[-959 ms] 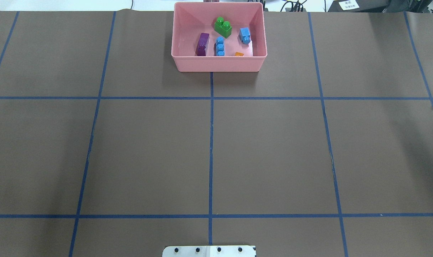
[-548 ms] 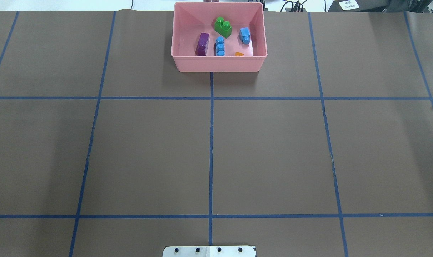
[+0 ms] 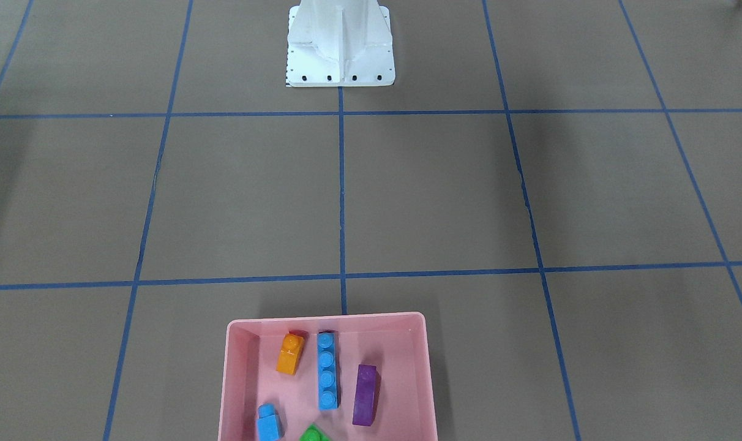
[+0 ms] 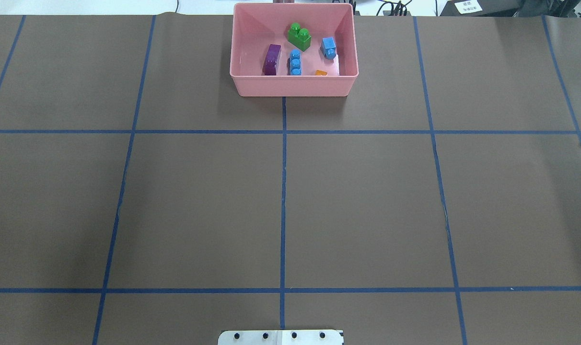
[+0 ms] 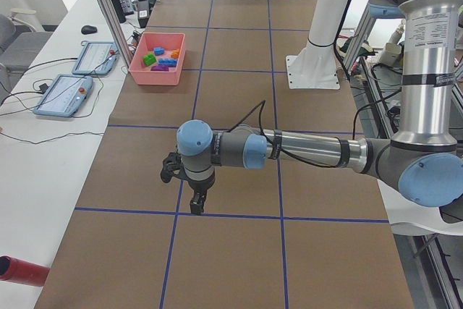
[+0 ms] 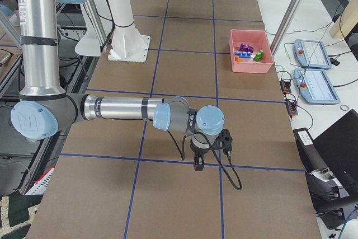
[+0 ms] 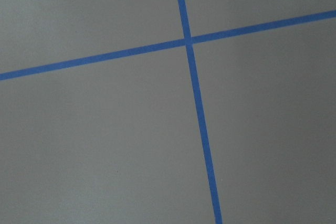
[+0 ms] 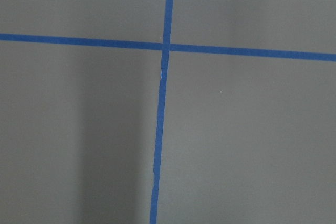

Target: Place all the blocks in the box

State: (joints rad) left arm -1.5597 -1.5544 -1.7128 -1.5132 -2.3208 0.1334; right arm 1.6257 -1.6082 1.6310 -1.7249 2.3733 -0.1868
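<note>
Though the left gripper (image 5: 197, 204) and right gripper (image 6: 199, 163) hang well apart from the box (image 4: 293, 87), about equally far, jaw width cannot be told. Inside box: long blue block (image 3: 327, 371), axis toward the box's robot-side wall; purple block (image 3: 364, 386); green block (image 4: 299, 37); small blue block (image 4: 328, 47); orange block (image 3: 290, 354). Judged complete.

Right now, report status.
Left gripper, right gripper far from box, open or shut unknown. Five blocks inside box. Nothing blocking.
</note>
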